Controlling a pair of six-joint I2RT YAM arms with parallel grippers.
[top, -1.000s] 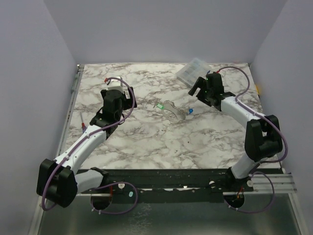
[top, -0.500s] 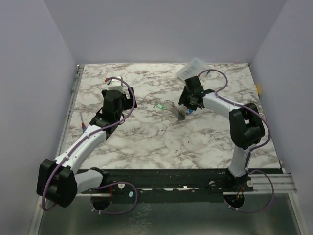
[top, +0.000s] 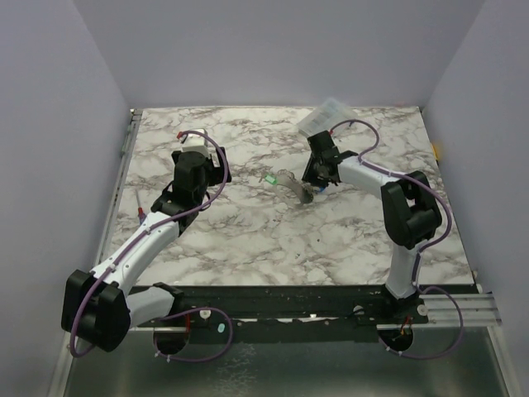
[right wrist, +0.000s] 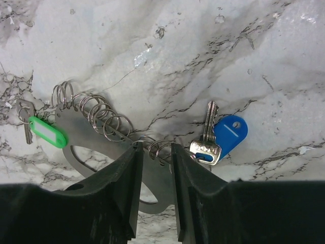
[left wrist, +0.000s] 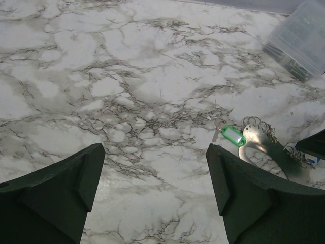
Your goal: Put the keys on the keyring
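Left hand hovers spread wide, holding nothing, bare counter ahead. Right hand is down to a slit over the keyring; gripping or not, can't tell. Blue key sits just right of it, green key farther left.

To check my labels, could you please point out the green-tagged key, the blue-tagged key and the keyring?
green-tagged key (right wrist: 47,131): right wrist view, on its green tag.
blue-tagged key (right wrist: 231,133): right wrist view, on its blue tag.
keyring (left wrist: 269,147): left wrist view, on its flat metal band.
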